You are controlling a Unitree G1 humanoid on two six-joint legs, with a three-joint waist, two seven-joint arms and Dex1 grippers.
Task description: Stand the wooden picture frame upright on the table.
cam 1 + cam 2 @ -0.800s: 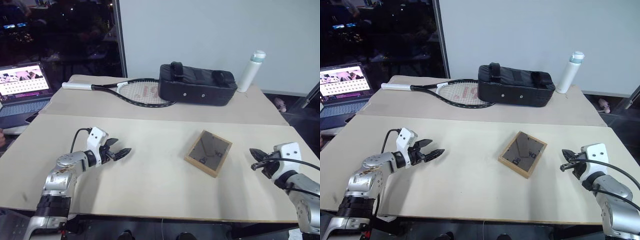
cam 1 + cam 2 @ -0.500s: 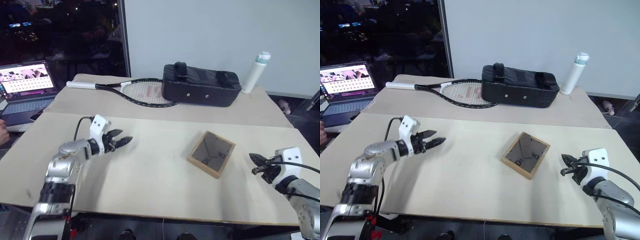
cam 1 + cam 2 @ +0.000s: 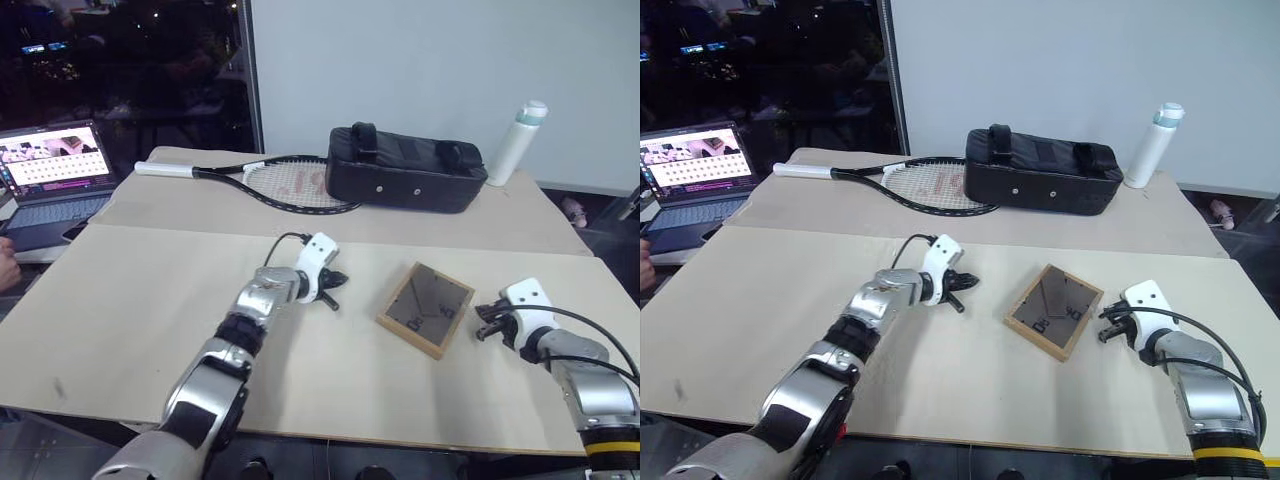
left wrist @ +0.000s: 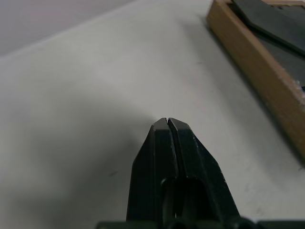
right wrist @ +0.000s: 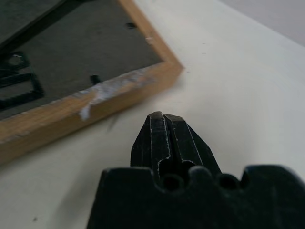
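Left end effector (image 3: 332, 291) closed | right end effector (image 3: 483, 324) closed | wooden picture frame (image 3: 425, 309) flat between, edges untouched

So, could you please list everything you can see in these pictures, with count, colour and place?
wooden picture frame: one, light wood with dark back facing up, lying flat on the near table panel, between the two grippers.
table: one, light beige, with a seam between its panels.
tennis racket: one, black frame, white grip, on the far panel, its head against the bag.
bag: one, black, far panel, centre.
bottle: one, white with a pale green cap, standing right of the bag.
laptop: one, open, screen lit, off the table's left edge.
left gripper: black fingers, shut, left of the frame.
right gripper: black fingers, shut, just right of the frame.
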